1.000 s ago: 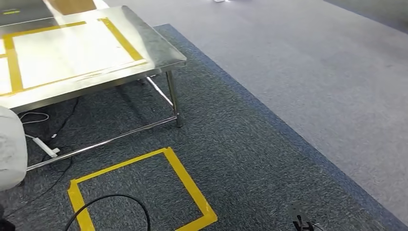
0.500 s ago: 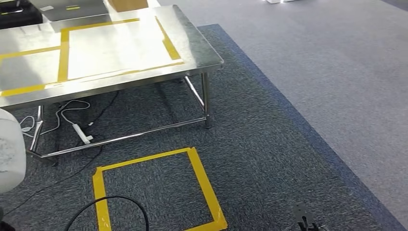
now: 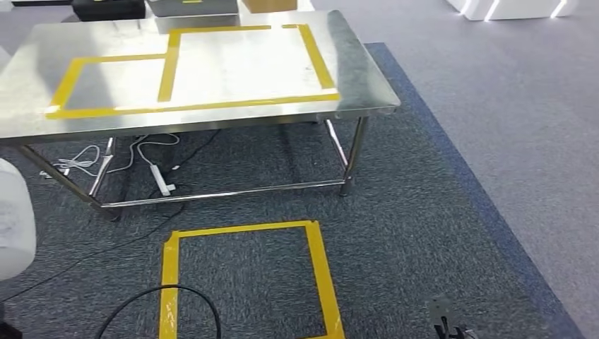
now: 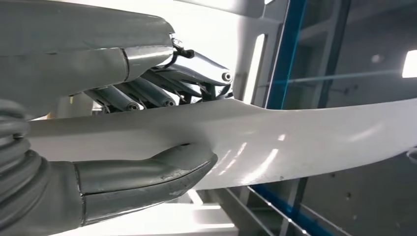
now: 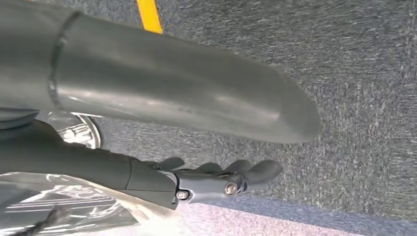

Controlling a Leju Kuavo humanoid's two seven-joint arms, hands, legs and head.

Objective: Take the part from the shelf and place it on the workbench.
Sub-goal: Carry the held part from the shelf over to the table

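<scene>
— Turning, turning! The whole view swings round, so the shiny steel desk (image 3: 212,70) with yellow tape boxes now sits right in front.

— Did the desk move?

— No, the robot's camera did. The desk stands apart, past the yellow tape square (image 3: 244,275) on the grey carpet.

— Where is the part?

— The left hand (image 4: 147,128) pinches the long white curved plastic part (image 4: 295,142) between thumb and fingers, so it won't drop while walking.

— And the right hand (image 5: 216,179)?

— It hangs by the floor, fingers loose, holding nothing.

no readable text, label, brand or number on any surface
</scene>
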